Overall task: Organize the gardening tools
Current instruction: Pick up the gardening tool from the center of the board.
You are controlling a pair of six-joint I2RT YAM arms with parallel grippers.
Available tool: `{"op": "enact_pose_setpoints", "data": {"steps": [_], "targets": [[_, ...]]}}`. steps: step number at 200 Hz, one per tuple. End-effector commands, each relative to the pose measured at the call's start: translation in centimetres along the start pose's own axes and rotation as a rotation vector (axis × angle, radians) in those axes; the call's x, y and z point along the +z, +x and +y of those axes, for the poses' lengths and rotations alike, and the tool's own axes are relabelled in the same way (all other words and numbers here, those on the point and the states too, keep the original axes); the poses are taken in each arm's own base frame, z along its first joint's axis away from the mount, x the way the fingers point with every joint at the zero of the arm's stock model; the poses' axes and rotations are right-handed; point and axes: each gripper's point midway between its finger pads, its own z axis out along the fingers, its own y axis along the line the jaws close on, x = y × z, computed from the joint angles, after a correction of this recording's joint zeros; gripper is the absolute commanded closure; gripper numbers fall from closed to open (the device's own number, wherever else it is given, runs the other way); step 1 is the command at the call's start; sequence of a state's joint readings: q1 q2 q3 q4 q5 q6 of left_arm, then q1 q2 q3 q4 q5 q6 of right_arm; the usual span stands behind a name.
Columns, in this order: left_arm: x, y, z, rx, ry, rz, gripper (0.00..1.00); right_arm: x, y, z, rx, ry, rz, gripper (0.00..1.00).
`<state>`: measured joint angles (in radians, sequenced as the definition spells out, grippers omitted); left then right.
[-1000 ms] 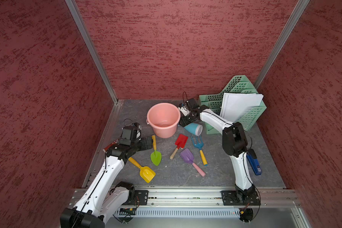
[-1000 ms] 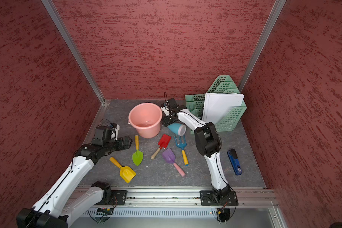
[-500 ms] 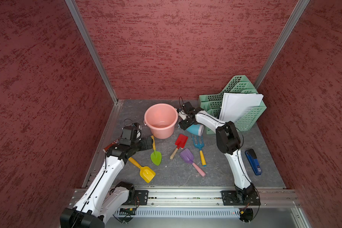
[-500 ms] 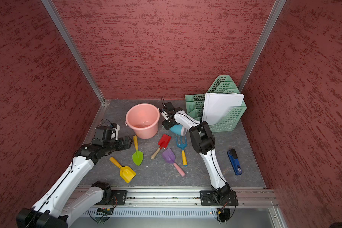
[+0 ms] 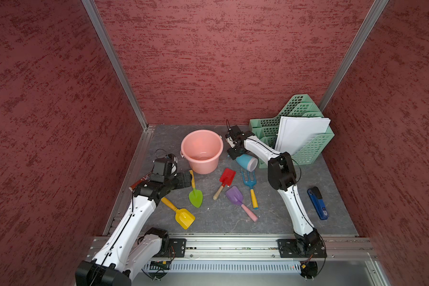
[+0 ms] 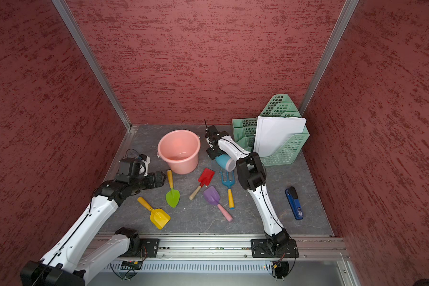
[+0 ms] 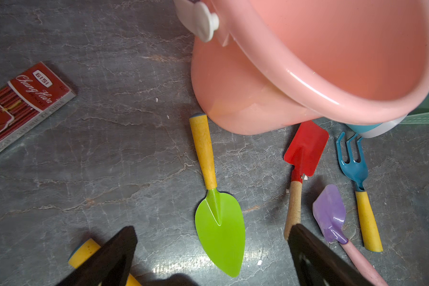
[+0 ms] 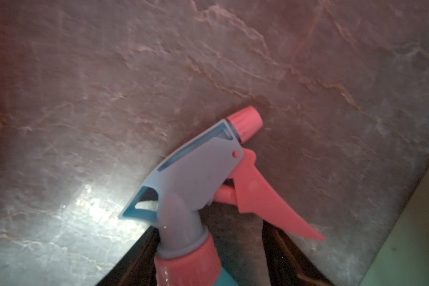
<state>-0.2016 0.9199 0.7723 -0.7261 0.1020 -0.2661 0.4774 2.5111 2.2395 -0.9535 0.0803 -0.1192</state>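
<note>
Holds left gripper [image 7: 212,230] spread wide over green trowel [image 5: 195,196], at 6 o'clock of pink bucket [image 5: 204,166]. Straddles neck of light-blue spray bottle [image 8: 196,178], lying at bucket's 3 o'clock, with right gripper [image 8: 208,235]; cannot tell whether pinching.

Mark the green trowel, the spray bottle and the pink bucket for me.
green trowel [image 7: 219,230]: left wrist view, on the blade.
spray bottle [image 8: 196,173]: right wrist view, on the light-blue spray head.
pink bucket [image 5: 204,166]: a top view, on the outer wall.
</note>
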Motion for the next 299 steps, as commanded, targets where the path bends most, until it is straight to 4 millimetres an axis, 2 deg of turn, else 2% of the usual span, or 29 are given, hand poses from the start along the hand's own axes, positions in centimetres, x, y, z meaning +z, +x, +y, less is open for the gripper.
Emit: {"op": "enact_pose_setpoints", "data": {"steps": [1,40,70,90,122,159,191,215,239,263,299], "targets": [[-0.2,0.1,0.0,-0.002,-0.004,-0.005,0.00,-0.1,0.5,-0.5,0.035,-0.010,0.047,0.29],[-0.1,0.1,0.0,-0.003,-0.005,-0.005,0.00,0.1,-0.1,-0.7,-0.014,-0.002,0.053,0.19],[-0.2,0.1,0.1,-0.002,-0.007,-0.006,0.00,0.2,-0.4,-0.6,-0.055,-0.009,0.047,0.17],[-0.1,0.1,0.0,-0.001,-0.006,-0.004,0.00,0.2,-0.5,-1.0,-0.083,0.013,0.044,0.23],[-0.1,0.1,0.0,-0.002,-0.007,-0.005,0.00,0.1,-0.2,-1.3,-0.104,0.025,0.057,0.36],[-0.1,0.1,0.0,0.001,-0.009,-0.005,0.00,1.0,0.6,0.2,-0.096,-0.055,0.084,0.48],[-0.2,0.2,0.0,0.001,-0.012,-0.005,0.00,2.3,0.6,0.6,-0.089,-0.071,0.083,0.50],[-0.2,0.2,0.1,0.001,-0.015,-0.005,0.00,2.7,0.4,0.7,-0.069,-0.072,0.076,0.63],[-0.1,0.2,0.1,0.002,-0.016,-0.004,0.00,1.8,-1.1,0.9,-0.035,-0.090,0.002,0.72],[-0.2,0.2,0.1,0.003,-0.017,-0.005,0.00,-0.6,-3.9,0.7,-0.001,-0.102,-0.116,0.82],[-0.2,0.1,0.1,0.002,-0.018,-0.009,0.00,-4.5,-7.7,0.6,0.058,-0.164,-0.284,0.87]]}}
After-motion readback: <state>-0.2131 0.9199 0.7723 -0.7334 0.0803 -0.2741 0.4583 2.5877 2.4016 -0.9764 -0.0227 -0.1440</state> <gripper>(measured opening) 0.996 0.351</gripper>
